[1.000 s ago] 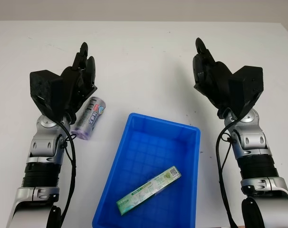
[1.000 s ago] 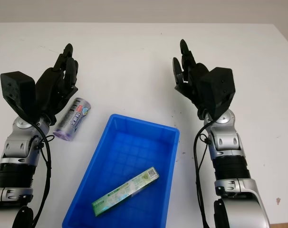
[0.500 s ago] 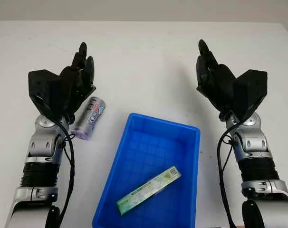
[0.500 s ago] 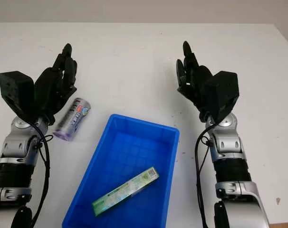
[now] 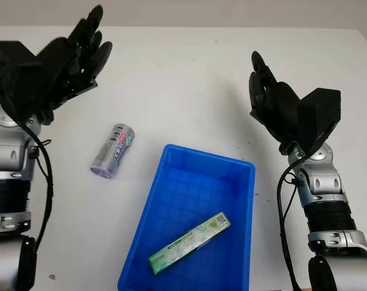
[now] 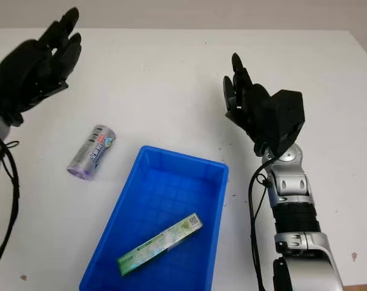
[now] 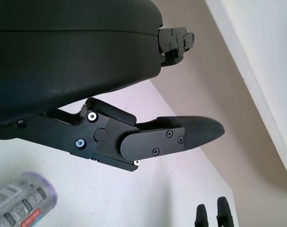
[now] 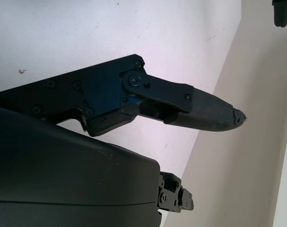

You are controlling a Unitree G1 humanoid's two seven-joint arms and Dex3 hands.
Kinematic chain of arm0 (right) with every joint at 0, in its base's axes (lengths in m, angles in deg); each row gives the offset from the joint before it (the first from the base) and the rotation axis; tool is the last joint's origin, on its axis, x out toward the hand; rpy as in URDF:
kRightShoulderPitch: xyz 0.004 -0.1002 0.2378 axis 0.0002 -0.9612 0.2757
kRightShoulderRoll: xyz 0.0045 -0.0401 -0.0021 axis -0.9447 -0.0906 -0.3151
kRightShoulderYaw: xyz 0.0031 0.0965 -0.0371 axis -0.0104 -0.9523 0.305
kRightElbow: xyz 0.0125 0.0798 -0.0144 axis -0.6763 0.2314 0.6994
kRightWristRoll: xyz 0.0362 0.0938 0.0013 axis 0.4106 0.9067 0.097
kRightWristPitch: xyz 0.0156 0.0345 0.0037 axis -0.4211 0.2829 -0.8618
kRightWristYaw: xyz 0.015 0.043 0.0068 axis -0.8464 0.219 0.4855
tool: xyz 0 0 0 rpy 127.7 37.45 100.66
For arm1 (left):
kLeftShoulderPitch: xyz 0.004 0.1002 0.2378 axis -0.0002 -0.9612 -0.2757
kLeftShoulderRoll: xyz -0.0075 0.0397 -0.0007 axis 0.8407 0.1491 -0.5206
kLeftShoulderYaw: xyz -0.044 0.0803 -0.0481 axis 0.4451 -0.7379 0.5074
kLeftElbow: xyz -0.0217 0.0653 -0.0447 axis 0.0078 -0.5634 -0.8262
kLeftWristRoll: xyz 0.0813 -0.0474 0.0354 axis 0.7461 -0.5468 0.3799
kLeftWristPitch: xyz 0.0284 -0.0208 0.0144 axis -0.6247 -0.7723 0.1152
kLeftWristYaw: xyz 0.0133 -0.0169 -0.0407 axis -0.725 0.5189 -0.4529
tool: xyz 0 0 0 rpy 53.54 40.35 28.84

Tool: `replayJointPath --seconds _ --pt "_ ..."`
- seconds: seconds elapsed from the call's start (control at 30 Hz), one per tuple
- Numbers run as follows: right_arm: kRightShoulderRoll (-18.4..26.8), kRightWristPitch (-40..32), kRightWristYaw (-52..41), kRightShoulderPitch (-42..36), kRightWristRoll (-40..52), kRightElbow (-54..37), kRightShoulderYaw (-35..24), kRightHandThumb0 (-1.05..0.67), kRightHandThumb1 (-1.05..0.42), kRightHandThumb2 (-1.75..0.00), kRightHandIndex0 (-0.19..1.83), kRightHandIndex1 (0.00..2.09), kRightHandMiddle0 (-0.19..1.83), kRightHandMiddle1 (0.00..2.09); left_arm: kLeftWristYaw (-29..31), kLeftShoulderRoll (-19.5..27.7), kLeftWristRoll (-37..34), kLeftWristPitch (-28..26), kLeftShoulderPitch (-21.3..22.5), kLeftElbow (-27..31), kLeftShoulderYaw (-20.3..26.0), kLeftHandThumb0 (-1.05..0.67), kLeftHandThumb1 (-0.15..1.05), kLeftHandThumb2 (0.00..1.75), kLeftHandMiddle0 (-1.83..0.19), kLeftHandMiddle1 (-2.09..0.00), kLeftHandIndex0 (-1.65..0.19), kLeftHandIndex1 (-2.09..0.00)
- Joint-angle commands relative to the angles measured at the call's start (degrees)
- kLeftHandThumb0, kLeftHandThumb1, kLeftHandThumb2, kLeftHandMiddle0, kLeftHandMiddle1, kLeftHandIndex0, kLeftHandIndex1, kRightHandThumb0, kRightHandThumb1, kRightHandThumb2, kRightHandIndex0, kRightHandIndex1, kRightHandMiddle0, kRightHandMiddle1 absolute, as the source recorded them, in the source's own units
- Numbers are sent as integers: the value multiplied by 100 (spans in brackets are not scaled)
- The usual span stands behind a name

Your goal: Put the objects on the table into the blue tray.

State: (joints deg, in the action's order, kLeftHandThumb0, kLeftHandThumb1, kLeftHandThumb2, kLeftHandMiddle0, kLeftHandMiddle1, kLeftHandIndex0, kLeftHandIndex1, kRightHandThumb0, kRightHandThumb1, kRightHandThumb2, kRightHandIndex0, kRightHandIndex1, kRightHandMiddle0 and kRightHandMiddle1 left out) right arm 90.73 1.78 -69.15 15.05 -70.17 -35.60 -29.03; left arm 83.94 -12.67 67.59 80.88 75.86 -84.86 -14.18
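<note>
A small purple-and-silver canister (image 5: 112, 151) lies on its side on the white table, just left of the blue tray (image 5: 171, 182); its end also shows in the left wrist view (image 7: 20, 203). Inside the tray lies a long green box (image 5: 189, 242), set diagonally. My left hand (image 5: 80, 51) hovers open, raised above the table's far left, well behind the canister. On the right my right hand (image 5: 265, 97) is held open above the table, behind the tray's right corner. Neither hand holds anything.
The white table (image 5: 183, 79) stretches bare behind the tray up to its far edge. Its right edge (image 6: 365, 48) runs well to the right of my right arm.
My left hand has lifted up and swung back to the left, away from the canister, which now lies fully uncovered. The right hand has barely moved.
</note>
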Motion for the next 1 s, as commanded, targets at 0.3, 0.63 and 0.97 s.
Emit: replayJointPath --seconds 0.3,0.63,0.97 --pt "22 -4 -72 -10 -1 45 -38 -82 -105 -69 -19 0 -19 0 1967 1498 768 343 782 193 -824 -43 82 2 15 -4 13 -5" --pt "-34 51 -13 54 -65 190 13 -81 -105 -67 -19 0 -19 0 1709 1993 2072 2899 837 300 -1282 -25 75 5 4 -9 1 -10" --pt "-77 106 29 70 -70 301 6 -80 -105 -67 -19 0 -19 0 216 2253 3492 6010 1051 -26 -1412 -12 91 8 -10 -7 -12 -10"
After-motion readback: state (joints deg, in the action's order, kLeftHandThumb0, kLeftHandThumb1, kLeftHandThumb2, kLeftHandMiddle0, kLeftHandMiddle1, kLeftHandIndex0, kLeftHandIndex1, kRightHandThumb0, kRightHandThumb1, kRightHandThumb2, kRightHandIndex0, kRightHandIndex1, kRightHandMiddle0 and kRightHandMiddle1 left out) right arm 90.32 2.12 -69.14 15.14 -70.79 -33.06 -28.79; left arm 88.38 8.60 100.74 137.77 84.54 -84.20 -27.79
